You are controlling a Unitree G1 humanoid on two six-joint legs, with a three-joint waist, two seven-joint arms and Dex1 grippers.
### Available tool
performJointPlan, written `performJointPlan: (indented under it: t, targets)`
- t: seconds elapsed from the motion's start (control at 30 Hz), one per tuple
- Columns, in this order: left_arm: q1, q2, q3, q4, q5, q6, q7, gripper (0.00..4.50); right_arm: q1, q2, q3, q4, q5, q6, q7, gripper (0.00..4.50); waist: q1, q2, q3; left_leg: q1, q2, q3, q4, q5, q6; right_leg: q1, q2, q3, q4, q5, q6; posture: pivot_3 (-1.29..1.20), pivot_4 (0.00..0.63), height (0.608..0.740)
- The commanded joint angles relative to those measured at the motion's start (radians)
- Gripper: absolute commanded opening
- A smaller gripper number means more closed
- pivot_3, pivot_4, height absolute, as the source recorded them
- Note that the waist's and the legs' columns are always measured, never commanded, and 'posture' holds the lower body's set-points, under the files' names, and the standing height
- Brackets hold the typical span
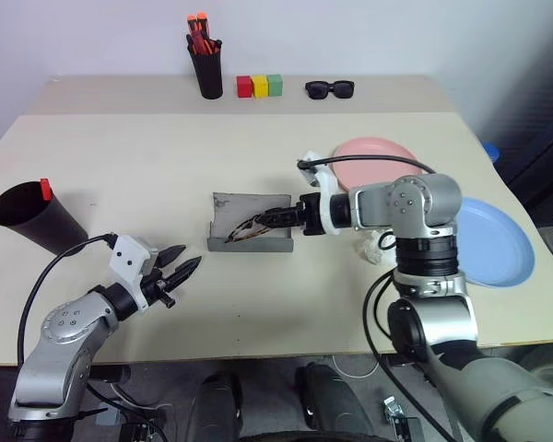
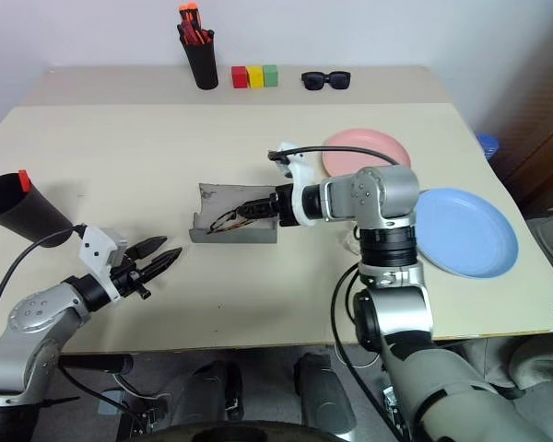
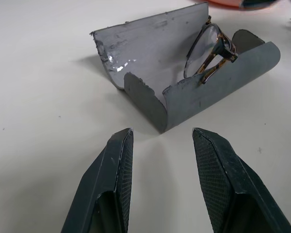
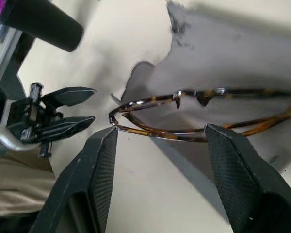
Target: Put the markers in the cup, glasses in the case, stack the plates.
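Note:
The grey case [image 1: 230, 214] lies open in the middle of the table, with the wire-framed glasses [image 1: 247, 227] resting inside it. My right gripper [image 1: 275, 219] reaches over the case from the right; its fingers [image 4: 103, 160] stand open above the glasses [image 4: 184, 97]. My left gripper [image 1: 180, 269] hovers open near the table's front, a little left of the case [image 3: 150, 48]. The black cup [image 1: 28, 219] sits at the far left with a marker's red cap [image 1: 45, 189] at its rim. The pink plate [image 1: 373, 161] and the blue plate [image 1: 493, 241] lie apart on the right.
At the back stand a narrow black cup of orange-red pens [image 1: 205, 66], three coloured blocks [image 1: 260, 87] and black sunglasses [image 1: 329, 88]. The blue plate lies close to the table's right edge.

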Motion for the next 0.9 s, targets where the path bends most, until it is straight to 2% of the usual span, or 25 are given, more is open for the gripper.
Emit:
performJointPlan:
  t: [0.03, 0.43, 0.7, 0.8, 0.9]
  targets:
    - [0.006, 0.004, 0.004, -0.028, -0.009, 0.000, -0.001, 1.95, 0.005, 0.048, -0.067, -0.007, 0.032, 0.008, -0.152, 2.87, -0.001, 0.000, 0.000, 0.000, 0.000, 0.000, 0.000, 0.000, 0.000, 0.000, 0.000, 0.000, 0.000, 0.000, 0.000, 0.00, 0.150, 0.722]
    - [0.003, -0.002, -0.004, -0.026, -0.006, -0.006, 0.005, 1.95, 0.020, 0.167, -0.227, 0.083, 0.208, 0.008, -0.571, 2.87, -0.003, 0.000, 0.000, 0.000, 0.000, -0.001, 0.000, 0.000, 0.000, 0.000, 0.000, 0.000, -0.001, 0.000, 0.000, 0.00, 0.150, 0.722]
    - [0.003, -0.005, -0.005, -0.026, -0.004, -0.008, 0.006, 1.95, -0.015, 0.209, -0.290, 0.122, 0.234, 0.008, -0.725, 2.87, -0.003, 0.000, 0.000, 0.000, 0.000, -0.001, 0.000, 0.000, 0.000, 0.000, 0.000, 0.000, -0.001, 0.000, 0.000, 0.00, 0.150, 0.722]
    - [0.006, -0.005, -0.003, -0.025, -0.004, -0.010, 0.007, 1.95, -0.022, 0.216, -0.287, 0.126, 0.246, 0.008, -0.746, 2.06, -0.003, 0.000, 0.000, 0.000, 0.000, -0.001, 0.000, 0.000, 0.000, 0.000, 0.000, 0.000, -0.002, 0.000, 0.000, 0.00, 0.150, 0.722]
    - [0.008, -0.006, -0.001, -0.025, -0.003, -0.011, 0.008, 1.95, -0.028, 0.221, -0.289, 0.131, 0.254, 0.008, -0.762, 0.54, -0.005, 0.000, 0.000, -0.001, 0.000, -0.001, -0.001, 0.000, 0.000, 0.000, 0.000, 0.000, -0.002, 0.000, 0.000, 0.00, 0.150, 0.722]
